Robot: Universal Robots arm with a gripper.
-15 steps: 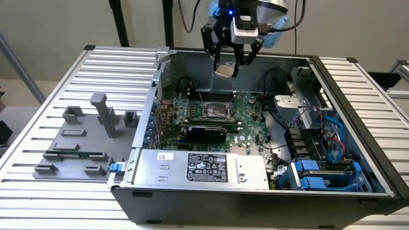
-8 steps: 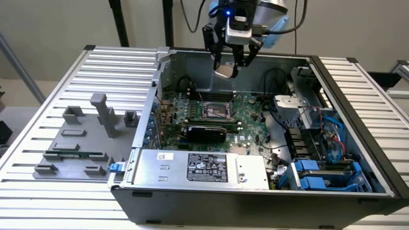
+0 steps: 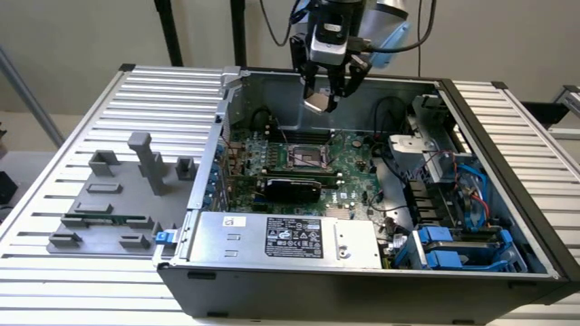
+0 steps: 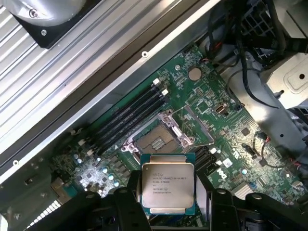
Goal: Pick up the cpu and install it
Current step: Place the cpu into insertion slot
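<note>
One grey fixture tray (image 3: 109, 204) lies well left of the motherboard's open socket (image 3: 306, 157) in the exterior view; above that socket, apart from it, the gripper (image 3: 324, 102) pinches the cpu (image 4: 167, 186) by two opposite edges; blue drive caddies (image 3: 439, 236) sit to the socket's right.

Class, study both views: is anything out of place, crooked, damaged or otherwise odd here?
Nothing looks damaged or spilled. The socket on the motherboard stands open and empty. The cpu is clamped in the gripper, in the air above the board, not yet seated.
</note>
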